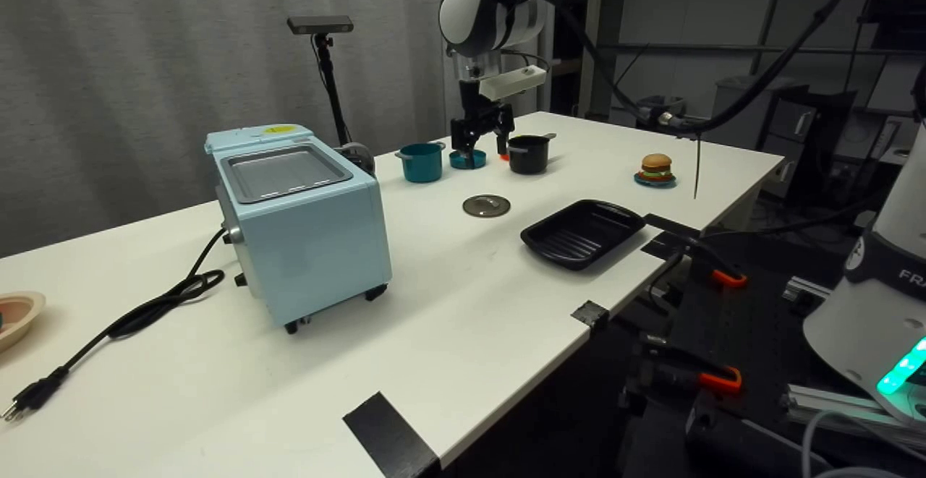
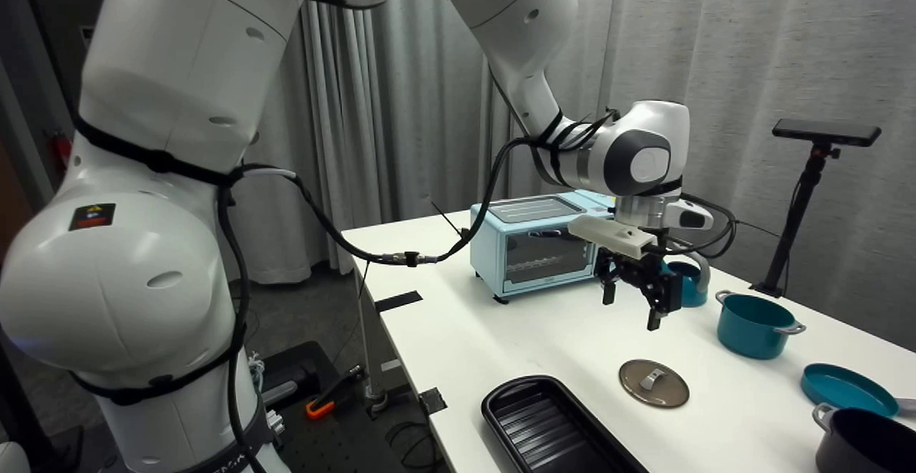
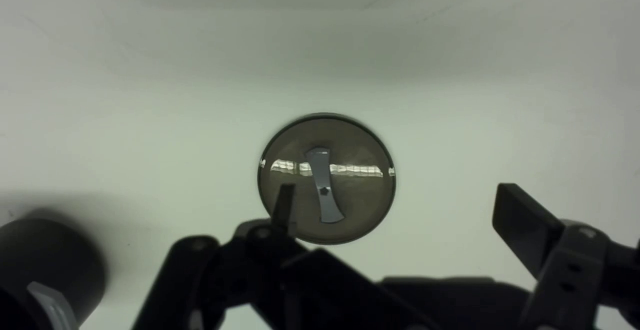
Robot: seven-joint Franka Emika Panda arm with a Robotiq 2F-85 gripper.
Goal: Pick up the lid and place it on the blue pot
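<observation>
The lid is a flat grey-brown disc with a grey strap handle. It lies flat on the white table in both exterior views [image 1: 486, 205] [image 2: 644, 394], and near the middle of the wrist view [image 3: 362, 195]. The blue pot, squat and teal with grey side handles, stands uncovered on the table in both exterior views [image 1: 422, 165] [image 2: 750, 333]. My gripper [image 3: 397, 195] is open and empty, raised above the table in both exterior views [image 1: 486, 154] [image 2: 631, 310]. In the wrist view its left finger overlaps the lid's lower left part; its right finger is well right of the lid.
A dark pot [image 1: 528, 156] and a shallow teal pan [image 2: 848, 391] stand near the blue pot. A black tray [image 1: 582, 232] lies near the table's edge. A pale blue oven [image 1: 311, 246] stands on the table, with a teal kettle [image 2: 693, 290] beside it. A toy burger [image 1: 656, 165] sits on the table.
</observation>
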